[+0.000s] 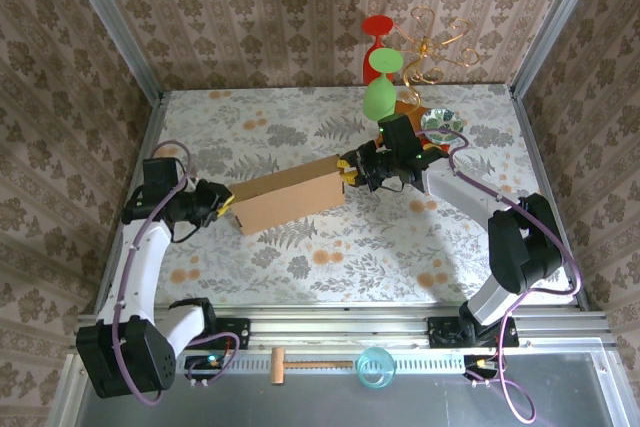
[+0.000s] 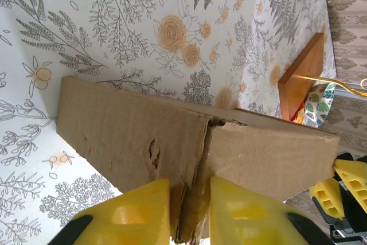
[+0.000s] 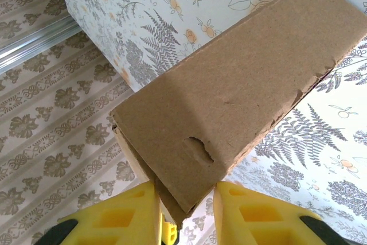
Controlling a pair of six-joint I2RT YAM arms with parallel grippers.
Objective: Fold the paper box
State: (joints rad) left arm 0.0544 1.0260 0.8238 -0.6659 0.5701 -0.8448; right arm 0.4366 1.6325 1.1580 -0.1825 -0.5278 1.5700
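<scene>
The paper box (image 1: 290, 197) is a long brown cardboard shape at the middle of the floral table, slanting up toward the right. My left gripper (image 1: 228, 205) holds its left end. In the left wrist view the yellow fingers (image 2: 137, 213) are shut on a torn cardboard seam of the paper box (image 2: 132, 130), with the left gripper (image 2: 190, 213) pinching folded layers. My right gripper (image 1: 350, 172) is at the box's right end. Seen from the right wrist, a corner of the paper box (image 3: 229, 101) sits pressed between the fingers of the right gripper (image 3: 184, 216).
An orange-brown board (image 2: 301, 76) stands at the back right beside a patterned plate (image 1: 440, 122), green (image 1: 380, 97) and red (image 1: 377, 42) shapes and a gold wire ornament (image 1: 435, 47). A wooden mallet (image 1: 300, 362) and a blue cup (image 1: 375, 367) lie on the front rail.
</scene>
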